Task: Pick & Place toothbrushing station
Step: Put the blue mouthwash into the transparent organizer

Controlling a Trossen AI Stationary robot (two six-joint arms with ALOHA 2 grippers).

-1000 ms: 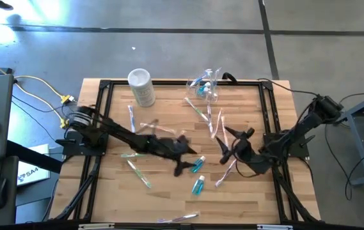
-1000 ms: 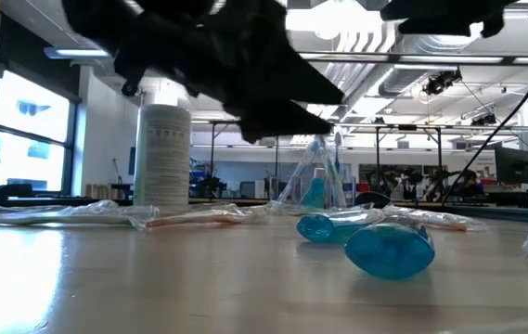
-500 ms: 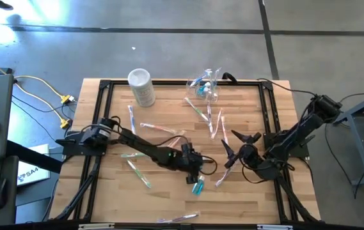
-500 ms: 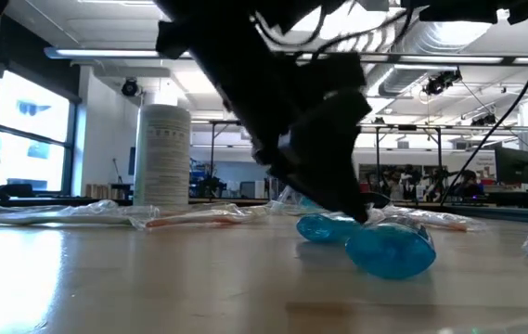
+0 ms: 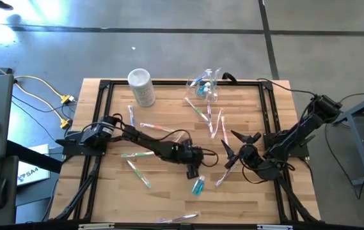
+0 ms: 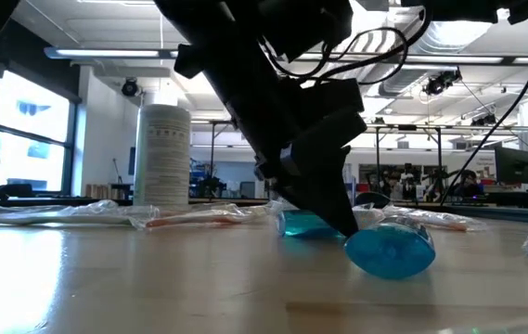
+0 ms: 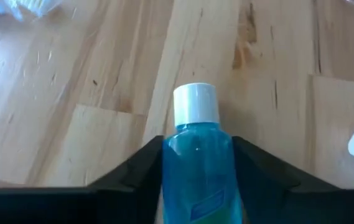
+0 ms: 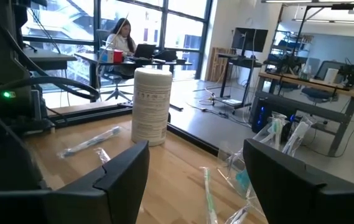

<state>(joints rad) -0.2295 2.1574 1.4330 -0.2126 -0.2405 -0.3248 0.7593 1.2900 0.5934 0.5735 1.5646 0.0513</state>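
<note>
A small blue bottle with a white cap [image 7: 196,158] lies on the wooden table right of centre, with my left gripper [image 5: 193,167] shut on it. The gripper slants down from the table's left [image 6: 324,199]. A second blue bottle [image 5: 198,186] lies nearer the front [image 6: 389,250]. The toothbrushing station [image 5: 204,86], a clear holder with brushes in it, stands at the far edge, also in the right wrist view [image 8: 279,140]. My right gripper [image 5: 233,148] hovers level and open at the right [image 8: 192,180], holding nothing. My left gripper pinches the blue bottle between its two fingers, on the body's two sides just below the shoulder [image 7: 172,155]. The fingers slant down from the table's left and lie along the bottle, whose capped neck [image 7: 195,106] sticks out past the fingertips. The bottle lies on the table.
A whitish cylindrical container [image 5: 141,87] stands at the far left [image 6: 162,156]. Several wrapped toothbrushes [image 5: 137,171] [image 5: 215,124] lie scattered, some left of my left arm and some between the station and my right gripper. A black frame [image 5: 169,82] runs around the tabletop.
My left gripper has sunk toward the table and gone a little toward the right and near edges. It has tipped from nearly level to steeply downward. Its fingers now stand on the sides of the blue bottle, which still lies on the table.
</note>
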